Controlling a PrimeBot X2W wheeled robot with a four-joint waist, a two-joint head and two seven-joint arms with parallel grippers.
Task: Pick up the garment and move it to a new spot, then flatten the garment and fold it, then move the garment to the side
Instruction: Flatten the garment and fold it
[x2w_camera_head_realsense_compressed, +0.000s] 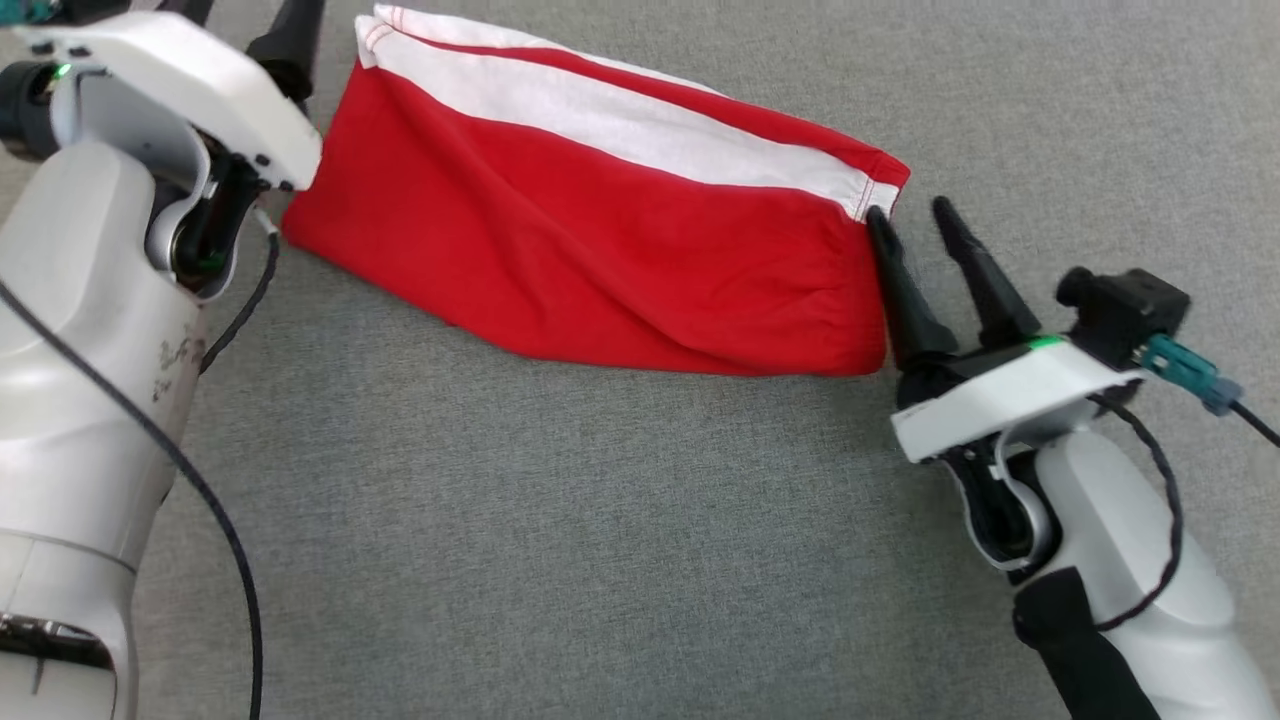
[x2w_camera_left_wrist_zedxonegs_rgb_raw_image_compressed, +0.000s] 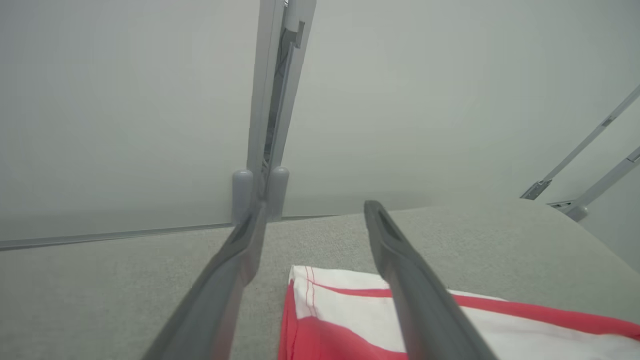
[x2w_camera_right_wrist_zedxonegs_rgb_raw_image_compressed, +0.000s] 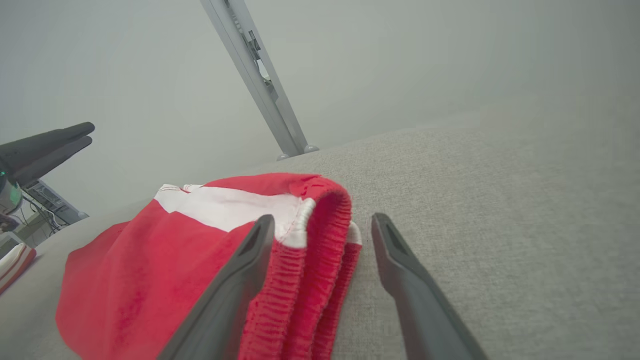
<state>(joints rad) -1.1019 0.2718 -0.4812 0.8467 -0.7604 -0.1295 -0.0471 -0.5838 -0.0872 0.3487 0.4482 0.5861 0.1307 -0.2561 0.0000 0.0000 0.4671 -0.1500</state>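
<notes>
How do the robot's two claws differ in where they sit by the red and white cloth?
The left gripper hangs over the garment's white hemmed corner; the right gripper sits at its ribbed red waistband end. The left gripper reaches farther from the robot than the right gripper. Both stand open, gripping nothing.

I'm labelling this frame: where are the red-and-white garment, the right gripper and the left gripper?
red-and-white garment (x2w_camera_head_realsense_compressed: 600, 270), head view, its red front panel.
right gripper (x2w_camera_head_realsense_compressed: 910, 208), head view, midway between its fingertips.
left gripper (x2w_camera_left_wrist_zedxonegs_rgb_raw_image_compressed: 314, 210), left wrist view, midway between its fingertips.
</notes>
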